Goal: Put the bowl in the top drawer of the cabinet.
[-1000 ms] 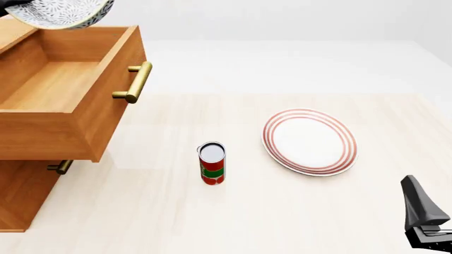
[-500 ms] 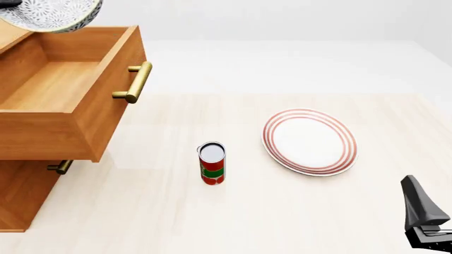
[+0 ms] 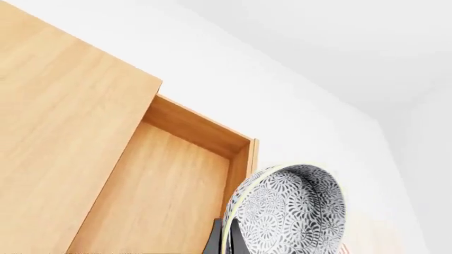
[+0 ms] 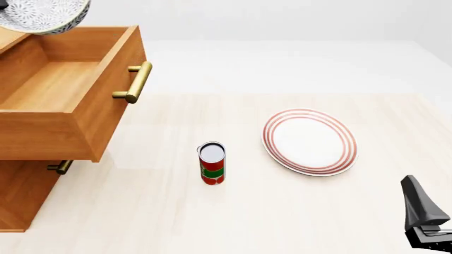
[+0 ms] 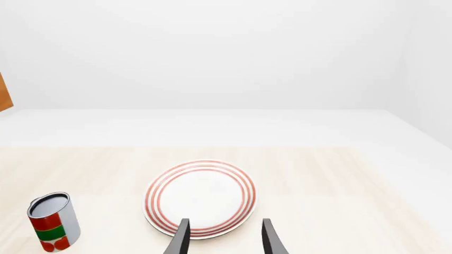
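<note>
The bowl [image 4: 44, 15], white with dark flower patterning, hangs tilted at the upper left, above the back part of the open top drawer [image 4: 67, 84]. In the left wrist view the bowl [image 3: 291, 210] stands on edge beside the drawer's inside [image 3: 166, 193]. My left gripper [image 3: 227, 241] is shut on the bowl's rim, with only a dark finger showing. The cabinet [image 4: 20, 197] stands at the left edge, its top [image 3: 63, 127] next to the drawer. My right gripper [image 5: 224, 241] is open and empty, low at the near right [image 4: 426, 225].
A white plate with red rings [image 4: 309, 141] lies right of centre on the table. A red, green and white can [image 4: 211, 163] stands upright in the middle. The top drawer's brass handle [image 4: 134, 82] sticks out toward the table. The lower drawer's handle [image 4: 61, 167] shows beneath.
The bowl has moved leftward above the drawer, partly leaving the front view's upper left edge. The right arm, plate and can have not moved.
</note>
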Available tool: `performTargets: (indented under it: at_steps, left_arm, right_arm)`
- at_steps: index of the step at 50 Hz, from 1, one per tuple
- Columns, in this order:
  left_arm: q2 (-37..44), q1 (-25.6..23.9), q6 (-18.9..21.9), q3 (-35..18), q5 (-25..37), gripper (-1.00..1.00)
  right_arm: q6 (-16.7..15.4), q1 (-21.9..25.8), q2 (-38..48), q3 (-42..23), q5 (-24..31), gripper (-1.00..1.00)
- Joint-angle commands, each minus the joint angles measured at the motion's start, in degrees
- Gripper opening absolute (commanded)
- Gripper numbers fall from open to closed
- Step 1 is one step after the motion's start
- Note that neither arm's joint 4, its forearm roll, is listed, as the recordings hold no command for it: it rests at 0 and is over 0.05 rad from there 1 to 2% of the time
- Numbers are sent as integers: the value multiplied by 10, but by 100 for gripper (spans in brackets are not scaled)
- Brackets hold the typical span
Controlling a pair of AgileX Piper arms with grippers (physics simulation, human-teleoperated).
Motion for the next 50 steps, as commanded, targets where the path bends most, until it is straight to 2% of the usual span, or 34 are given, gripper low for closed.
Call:
performTargets:
  at_steps: [1, 50]
  left_arm:
    - [3, 11, 4, -10, 10, -100]
    - [45, 39, 17, -9, 31, -100]
  right_arm:
    - [0, 0, 0, 0, 0, 100]
    - [0, 0, 0, 0, 0, 100]
